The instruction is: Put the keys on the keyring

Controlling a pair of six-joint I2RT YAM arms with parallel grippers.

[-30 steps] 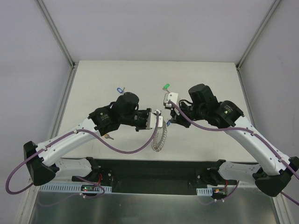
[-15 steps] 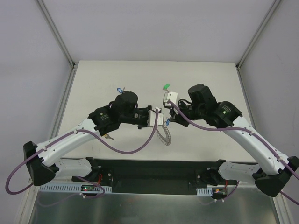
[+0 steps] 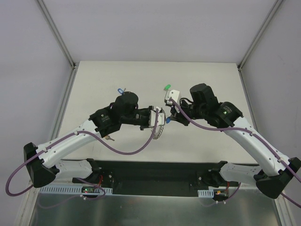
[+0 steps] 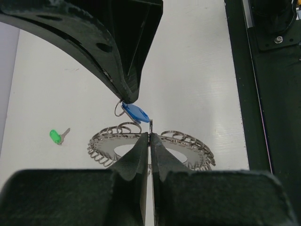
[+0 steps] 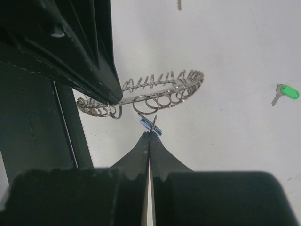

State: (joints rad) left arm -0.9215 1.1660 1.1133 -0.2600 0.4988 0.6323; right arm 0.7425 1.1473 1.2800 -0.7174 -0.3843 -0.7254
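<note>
We list: left gripper (image 4: 149, 139) clamped on keyring (image 4: 184, 142); right gripper (image 5: 149, 135) pinching blue key (image 5: 151, 125) at keyring's loops; green key (image 5: 290, 92) apart.

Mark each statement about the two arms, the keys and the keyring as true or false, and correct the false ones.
1. The left tool is shut on the keyring. True.
2. The right tool is open and empty. False: it is shut on the blue key.
3. The green key hangs on the keyring. False: it lies on the table, apart from the ring.
4. The blue key sits close beside the keyring's wire loops. True.
</note>
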